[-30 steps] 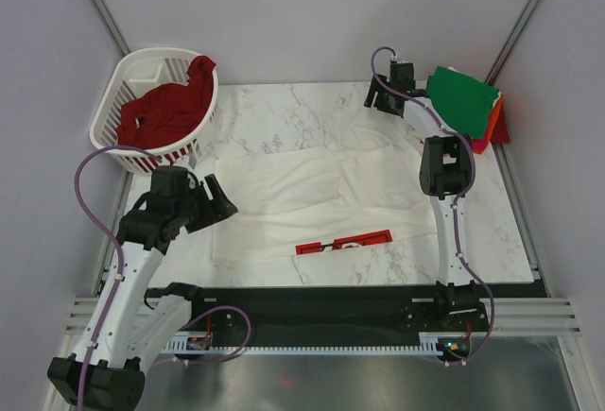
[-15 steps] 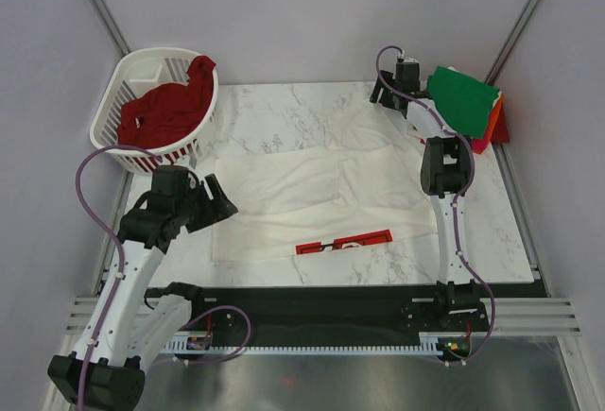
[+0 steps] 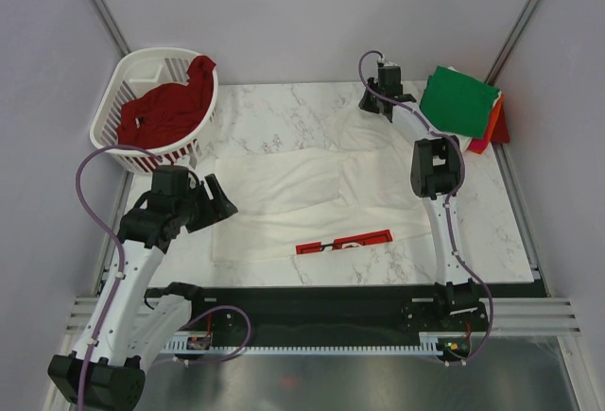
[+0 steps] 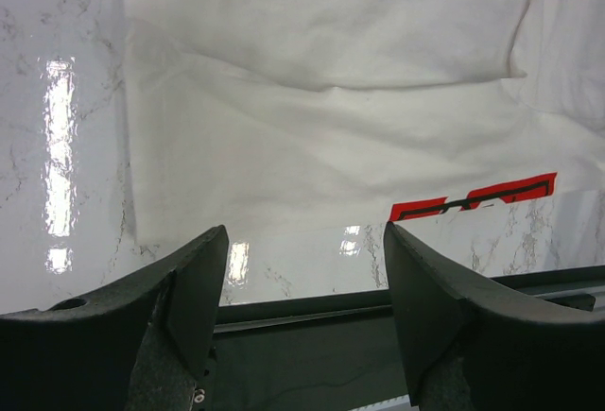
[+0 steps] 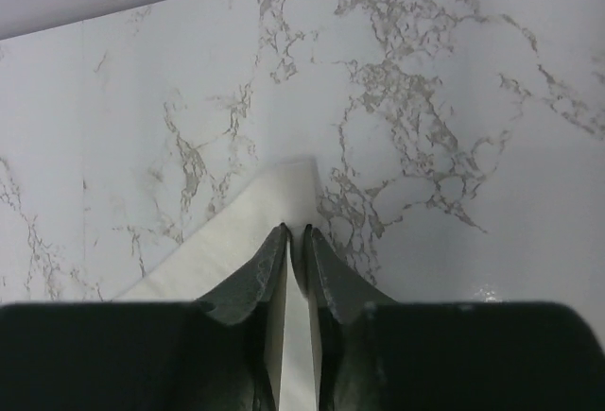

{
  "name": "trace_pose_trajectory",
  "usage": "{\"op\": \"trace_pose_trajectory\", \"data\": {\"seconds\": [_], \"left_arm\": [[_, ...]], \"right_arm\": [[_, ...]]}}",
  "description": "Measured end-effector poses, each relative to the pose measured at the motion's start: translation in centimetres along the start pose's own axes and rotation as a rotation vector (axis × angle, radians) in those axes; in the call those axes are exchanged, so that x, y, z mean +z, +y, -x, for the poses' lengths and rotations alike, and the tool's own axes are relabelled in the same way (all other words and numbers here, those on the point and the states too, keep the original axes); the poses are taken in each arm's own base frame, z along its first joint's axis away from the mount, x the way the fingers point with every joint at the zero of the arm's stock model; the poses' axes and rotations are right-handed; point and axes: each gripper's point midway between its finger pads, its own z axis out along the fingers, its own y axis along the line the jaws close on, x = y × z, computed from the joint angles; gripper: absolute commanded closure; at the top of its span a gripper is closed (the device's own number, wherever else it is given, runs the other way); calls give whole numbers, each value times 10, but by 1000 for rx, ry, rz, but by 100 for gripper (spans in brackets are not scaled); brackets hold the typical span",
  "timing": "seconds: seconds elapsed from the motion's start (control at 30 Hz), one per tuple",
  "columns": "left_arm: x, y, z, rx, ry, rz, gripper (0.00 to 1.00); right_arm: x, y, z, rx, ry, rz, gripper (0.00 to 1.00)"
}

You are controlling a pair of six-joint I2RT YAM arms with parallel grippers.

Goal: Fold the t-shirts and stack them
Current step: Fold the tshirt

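Note:
A white t-shirt (image 3: 302, 194) lies spread across the marble table, its red print (image 3: 344, 241) near the front edge. In the right wrist view my right gripper (image 5: 295, 231) is pinched shut on a far corner of that shirt (image 5: 274, 194); from above, the right gripper (image 3: 373, 106) is at the shirt's back right. My left gripper (image 3: 216, 201) hovers open over the shirt's near-left part. In the left wrist view the left gripper (image 4: 307, 288) holds nothing, with the white t-shirt (image 4: 331, 137) and its red print (image 4: 473, 198) beyond the jaws.
A folded green t-shirt (image 3: 458, 99) lies on an orange one (image 3: 493, 123) at the back right corner. A white slatted basket (image 3: 142, 57) at the back left holds a dark red t-shirt (image 3: 165, 113). Grey walls enclose the table.
My right gripper has moved left, away from the green stack, and closed on the white shirt's far corner. The left arm has not moved.

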Motion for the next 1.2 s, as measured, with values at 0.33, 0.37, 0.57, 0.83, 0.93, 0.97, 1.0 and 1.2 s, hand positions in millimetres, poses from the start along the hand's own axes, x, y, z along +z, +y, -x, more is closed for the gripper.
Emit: {"op": "trace_pose_trajectory", "data": {"seconds": [0.33,0.37,0.57,0.83,0.93,0.97,1.0,1.2], "left_arm": [[1,1,0,-1,5,4,26],[1,1,0,-1,6,4,26],[12,3,0,-1,43,31,28],[66,-2,52,32,144,171,32],[89,-13,92,48,104,196,33],[96,-17,105,51,90,204,33],[104,-19,116,54,80,216,33],[176,0,143,66,91,352,36]], "right_arm": [[1,-12,2,6,-16,-27,100],[-1,-15,4,9,-21,-31,100],[-29,-37,2,44,3,-97,100],[-79,-45,38,69,-64,-157,100],[-94,-47,48,82,-84,-159,100],[-98,-50,51,89,-90,-163,100],[-100,-55,54,96,-94,-168,100],[-106,-76,58,138,-91,-173,100]]}}
